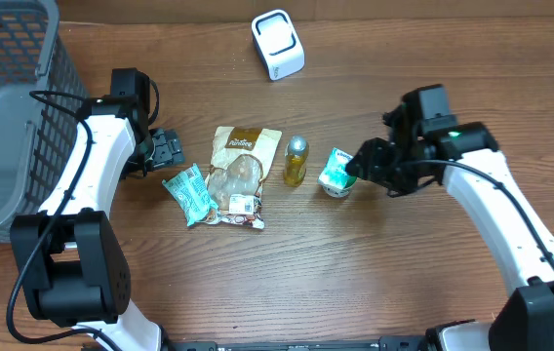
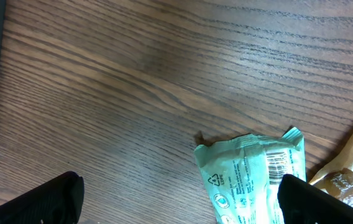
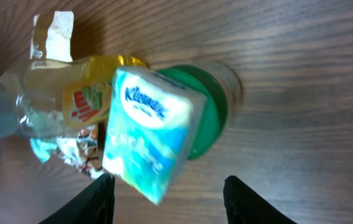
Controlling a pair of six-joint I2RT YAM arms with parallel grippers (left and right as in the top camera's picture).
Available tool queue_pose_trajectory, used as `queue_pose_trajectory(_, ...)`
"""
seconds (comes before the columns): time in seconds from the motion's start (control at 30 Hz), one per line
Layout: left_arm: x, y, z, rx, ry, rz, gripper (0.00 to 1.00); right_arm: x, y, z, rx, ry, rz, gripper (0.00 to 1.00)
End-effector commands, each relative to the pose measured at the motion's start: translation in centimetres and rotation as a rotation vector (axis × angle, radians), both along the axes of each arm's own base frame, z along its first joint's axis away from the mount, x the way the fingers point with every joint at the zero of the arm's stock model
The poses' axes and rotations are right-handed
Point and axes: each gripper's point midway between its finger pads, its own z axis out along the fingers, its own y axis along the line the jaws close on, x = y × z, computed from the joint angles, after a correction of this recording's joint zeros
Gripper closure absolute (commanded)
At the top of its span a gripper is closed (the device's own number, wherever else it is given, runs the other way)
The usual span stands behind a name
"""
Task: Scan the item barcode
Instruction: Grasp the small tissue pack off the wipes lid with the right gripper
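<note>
- Tissue pack (image 3: 148,134): pale blue and white, Kleenex print. It is nearest the right wrist camera, tilted, and lies over a green round lid (image 3: 204,121). On the desk (image 1: 404,283) it sits right of centre, at 3 o'clock of the yellow bottle (image 1: 296,161).
- Right tool (image 3: 169,183): fingers apart, one on each side of the pack's lower corner. A gap shows on the 3 o'clock side; contact on the other side cannot be told.
- Yellow bottle: small, just beside the pack.
- Snack bag (image 1: 238,171): brown top, clear front, lying flat at 9 o'clock of the bottle.
- Green packet (image 1: 188,194): crumpled, just beside the bag at its 8 o'clock. Its barcode faces up in the left wrist view.
- Left tool (image 1: 167,149): fingers spread wide with nothing between them, at 11 o'clock of the green packet.
- Scanner (image 1: 277,44): white, at 12 o'clock of the desk, well apart from the items.
- Mesh basket (image 1: 4,117): grey, at the desk's 9 o'clock edge.
</note>
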Motion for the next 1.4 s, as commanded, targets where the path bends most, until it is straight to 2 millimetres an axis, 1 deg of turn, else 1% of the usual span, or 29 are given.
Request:
queue_pose_trajectory(0.0, -0.1, 0.4, 0.9, 0.009, -0.021, -0.005, 0.0, 1.1, -0.3, -0.5, -0.095, -0.018, -0.119, 0.47)
queue_pose_trajectory(0.07, -0.1, 0.4, 0.9, 0.009, -0.021, -0.005, 0.01, 1.3, -0.5, -0.6, -0.124, -0.03, -0.144, 0.47)
queue_pose_trajectory(0.23, -0.1, 0.4, 0.9, 0.009, -0.021, -0.005, 0.0, 1.2, 0.4, -0.9, -0.13, -0.043, -0.118, 0.48)
queue_pose_trajectory(0.37, -0.1, 0.4, 0.9, 0.009, -0.021, -0.005, 0.01, 1.0, 1.0, -1.0, -0.128, -0.031, -0.126, 0.51)
queue_pose_trajectory(0.5, -0.1, 0.4, 0.9, 0.009, -0.021, -0.005, 0.0, 1.0, 0.7, -1.2, -0.133, -0.015, -0.166, 0.56)
queue_pose_trajectory(0.63, -0.1, 0.4, 0.9, 0.009, -0.021, -0.005, 0.01, 1.0, 0.7, -1.4, -0.135, -0.012, -0.169, 0.56)
queue_pose_trajectory(0.77, -0.1, 0.4, 0.9, 0.009, -0.021, -0.005, 0.0, 0.7, 0.6, -2.1, -0.136, -0.004, -0.168, 0.57)
queue_pose_trajectory(0.83, -0.1, 0.4, 0.9, 0.009, -0.021, -0.005, 0.01, 0.6, 0.8, -2.9, -0.127, -0.004, -0.168, 0.61)
queue_pose_trajectory(0.9, -0.1, 0.4, 0.9, 0.009, -0.021, -0.005, 0.0, 0.5, 0.8, -3.3, -0.124, -0.006, -0.167, 0.71)
queue_pose_trajectory(0.93, -0.1, 0.4, 0.9, 0.009, -0.021, -0.005, 0.0, 0.4, 0.8, -3.4, -0.125, -0.003, -0.168, 0.73)
queue_pose_trajectory(0.97, -0.1, 0.4, 0.9, 0.009, -0.021, -0.005, 0.01, 0.4, 0.7, -3.4, -0.126, -0.001, -0.167, 0.78)
queue_pose_trajectory(1.0, -0.1, 0.4, 0.9, 0.009, -0.021, -0.005, 0.0, 0.3, 0.7, -3.4, -0.126, 0.0, -0.167, 0.81)
queue_pose_trajectory(1.07, -0.1, 0.4, 0.9, 0.009, -0.021, -0.005, 0.0, 0.4, 0.7, -3.4, -0.126, -0.001, -0.167, 0.82)
queue_pose_trajectory(1.1, -0.1, 0.4, 0.9, 0.009, -0.021, -0.005, 0.01, 0.4, 0.7, -3.4, -0.126, -0.003, -0.167, 0.92)
queue_pose_trajectory(1.13, -0.1, 0.4, 0.9, 0.009, -0.021, -0.005, 0.01, 0.4, 0.7, -3.4, -0.125, -0.004, -0.168, 0.96)
queue_pose_trajectory(1.23, -0.1, 0.4, 0.9, 0.009, -0.021, -0.005, 0.0, 0.7, 0.8, -3.2, -0.12, -0.016, -0.169, 0.96)
queue_pose_trajectory(1.37, -0.1, 0.4, 0.9, 0.009, -0.021, -0.005, 0.0, 1.5, 0.4, -2.2, -0.109, -0.032, -0.177, 0.96)
